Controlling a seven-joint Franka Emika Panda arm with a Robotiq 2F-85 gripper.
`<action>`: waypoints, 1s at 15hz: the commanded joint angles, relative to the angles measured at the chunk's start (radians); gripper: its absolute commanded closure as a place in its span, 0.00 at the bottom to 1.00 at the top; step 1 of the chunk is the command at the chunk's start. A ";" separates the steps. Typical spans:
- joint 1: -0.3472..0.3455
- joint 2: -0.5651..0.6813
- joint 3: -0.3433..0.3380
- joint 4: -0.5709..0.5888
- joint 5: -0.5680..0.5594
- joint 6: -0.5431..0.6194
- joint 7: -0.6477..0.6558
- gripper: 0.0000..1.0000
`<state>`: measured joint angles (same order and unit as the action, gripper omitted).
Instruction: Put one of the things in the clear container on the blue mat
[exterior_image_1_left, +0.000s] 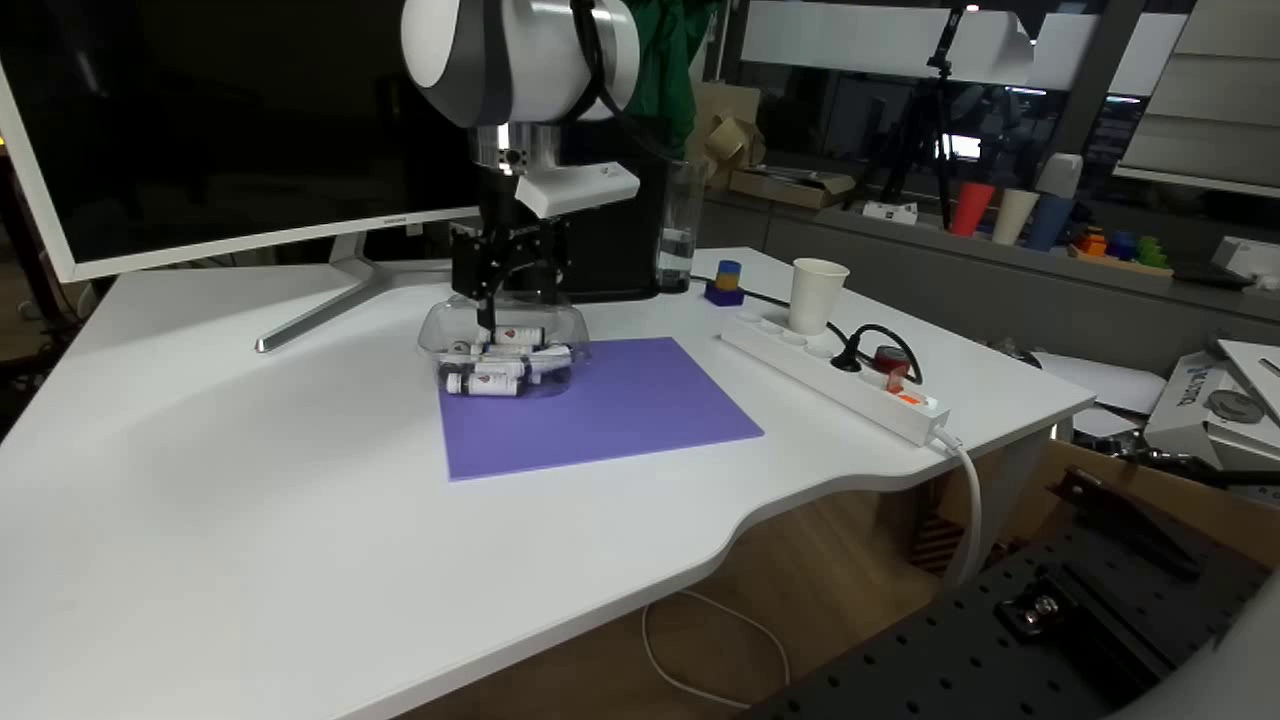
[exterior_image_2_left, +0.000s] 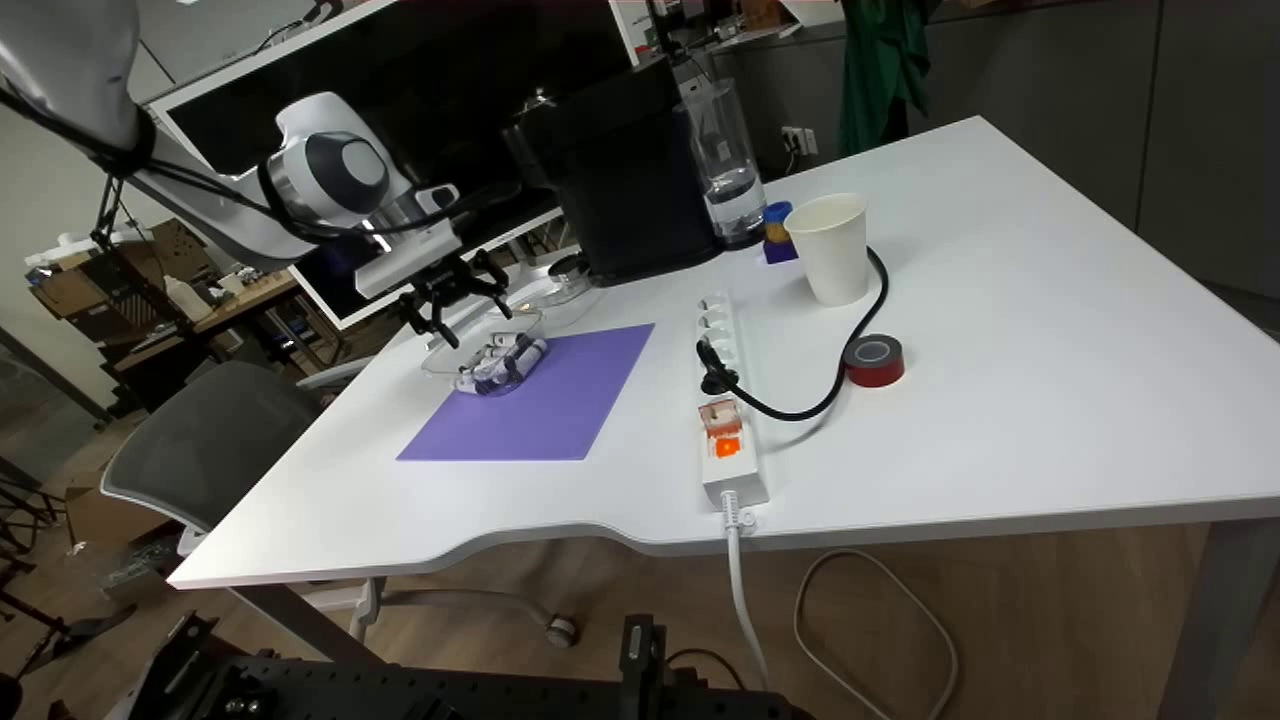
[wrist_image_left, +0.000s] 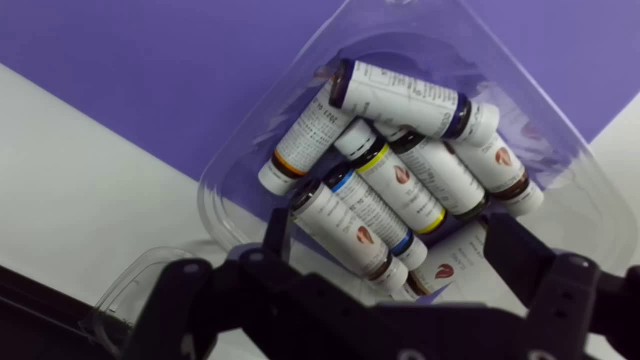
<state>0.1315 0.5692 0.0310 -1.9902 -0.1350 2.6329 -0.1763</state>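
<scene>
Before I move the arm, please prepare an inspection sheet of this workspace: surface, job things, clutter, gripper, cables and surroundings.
Surface: white table with curved edge.
Job's things: clear container, partly over the blue mat, holds small bottles; none seen loose on the mat.
Clutter: white cup, power strip, red tape roll, black box.
Gripper: open over the container, nothing held.
Cables: black cable plugged into the strip; white cord over the table's edge.
Surroundings: grey chair beside the table, monitor standing on it.

Clear tub (wrist_image_left: 420, 32) is glossy plastic, bottles (wrist_image_left: 402, 192) inside it have smooth papery labels (wrist_image_left: 400, 100), mat (exterior_image_1_left: 620, 410) partly under it looks matt, desk (exterior_image_1_left: 250, 500) around it's pretty smooth.
</scene>
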 joint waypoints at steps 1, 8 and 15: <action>-0.010 0.009 0.004 0.023 -0.019 -0.017 0.023 0.00; -0.028 0.031 0.034 0.040 -0.004 -0.012 0.005 0.00; -0.025 0.064 0.056 0.038 -0.008 0.077 -0.005 0.00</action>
<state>0.1179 0.6260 0.0803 -1.9423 -0.1385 2.6789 -0.1772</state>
